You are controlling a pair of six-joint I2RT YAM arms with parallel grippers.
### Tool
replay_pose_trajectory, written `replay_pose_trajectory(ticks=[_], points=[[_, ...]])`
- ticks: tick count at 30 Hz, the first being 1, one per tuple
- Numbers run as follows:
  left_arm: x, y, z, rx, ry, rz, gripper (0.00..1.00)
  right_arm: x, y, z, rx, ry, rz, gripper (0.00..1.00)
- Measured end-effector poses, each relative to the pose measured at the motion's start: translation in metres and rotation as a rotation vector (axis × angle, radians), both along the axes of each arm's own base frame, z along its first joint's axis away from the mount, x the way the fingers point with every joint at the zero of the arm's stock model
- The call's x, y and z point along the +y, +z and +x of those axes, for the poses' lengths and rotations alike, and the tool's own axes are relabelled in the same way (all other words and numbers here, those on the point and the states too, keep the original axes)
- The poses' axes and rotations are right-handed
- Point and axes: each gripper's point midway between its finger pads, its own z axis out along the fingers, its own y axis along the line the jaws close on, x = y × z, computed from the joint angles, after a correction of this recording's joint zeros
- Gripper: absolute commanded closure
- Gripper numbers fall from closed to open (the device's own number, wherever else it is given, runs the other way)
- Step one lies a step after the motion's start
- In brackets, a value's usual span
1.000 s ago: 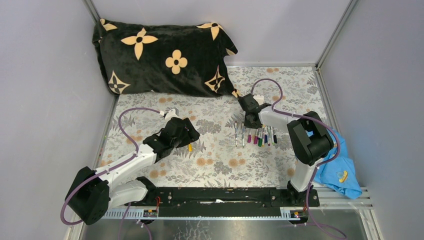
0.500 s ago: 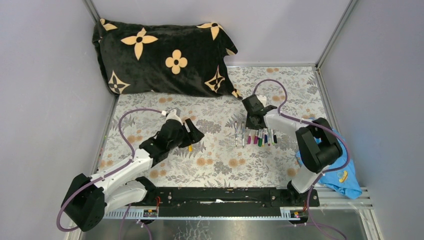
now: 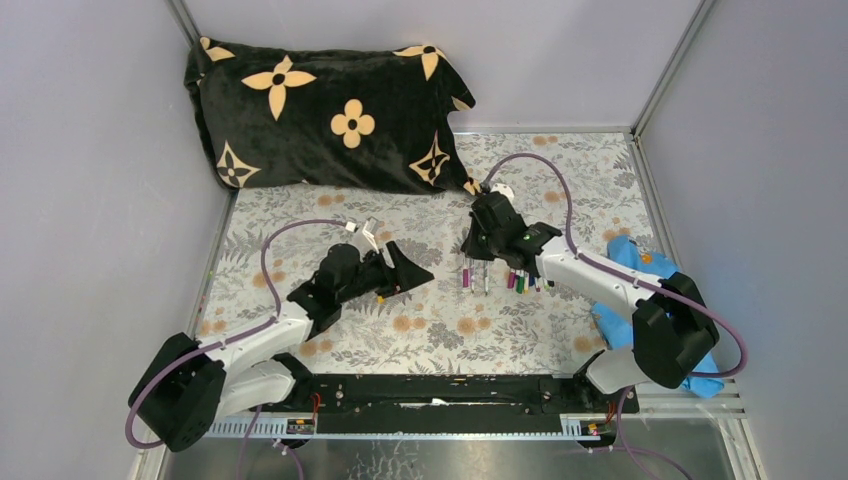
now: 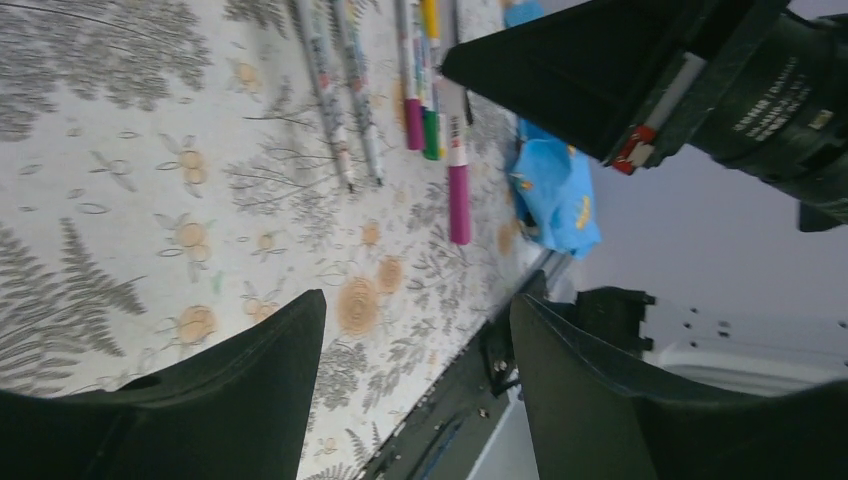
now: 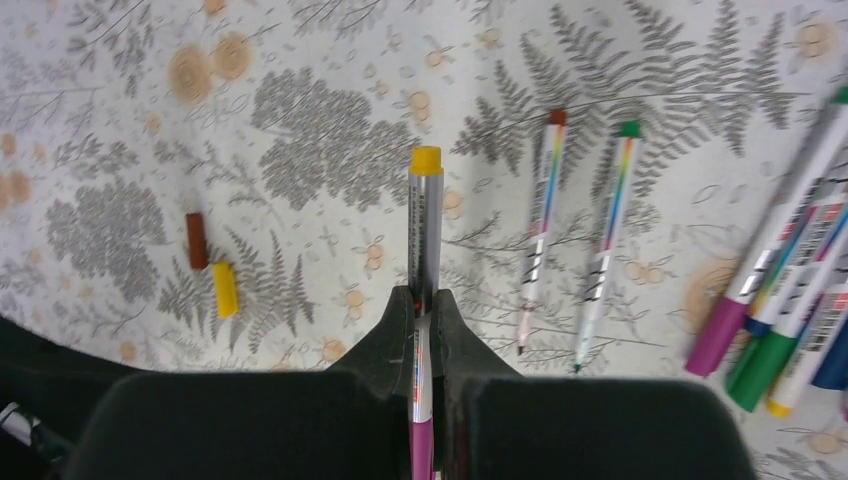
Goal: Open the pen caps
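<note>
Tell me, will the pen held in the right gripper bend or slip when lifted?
Probably stiff: the pen juts straight out of the shut right gripper without sagging. Its slim, round, smooth-looking barrel might twist or slide in the grip. Set loose on the flat tablecloth, it would likely roll.

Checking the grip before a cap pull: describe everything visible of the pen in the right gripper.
The pen is slim, with a shiny grey printed barrel, a small yellow end and a longer magenta end. The right gripper is shut on its barrel, pinching it from both sides, and the yellow end sticks out beyond the fingertips. Nothing else visibly touches it.
</note>
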Motion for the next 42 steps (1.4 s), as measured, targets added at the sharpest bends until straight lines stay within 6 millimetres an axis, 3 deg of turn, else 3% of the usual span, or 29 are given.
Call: replay_pose_trajectory(ticks=[9, 21, 26, 35, 40, 42], points=[[-0.027, 0.021, -0.019, -0.024, -0.124, -0.135, 0.26, 0.039, 0.007, -0.022, -0.002, 0.06, 0.074, 1.0], [-0.041, 0.011, -0.034, 0.004, -0.176, -0.12, 0.32, 0.063, 0.019, -0.035, -0.012, 0.097, 0.12, 1.0], [-0.041, 0.008, -0.032, 0.004, -0.16, -0.108, 0.41, 0.072, 0.026, -0.038, -0.022, 0.111, 0.138, 1.0], [-0.041, 0.008, -0.025, 0.0, -0.134, -0.099, 0.49, 0.074, 0.026, -0.041, -0.02, 0.113, 0.139, 1.0], [-0.041, 0.003, -0.025, 0.01, -0.132, -0.089, 0.67, 0.075, 0.027, -0.041, -0.021, 0.113, 0.142, 1.0], [-0.042, 0.001, -0.025, 0.014, -0.132, -0.085, 0.68, 0.075, 0.027, -0.041, -0.021, 0.112, 0.143, 1.0]])
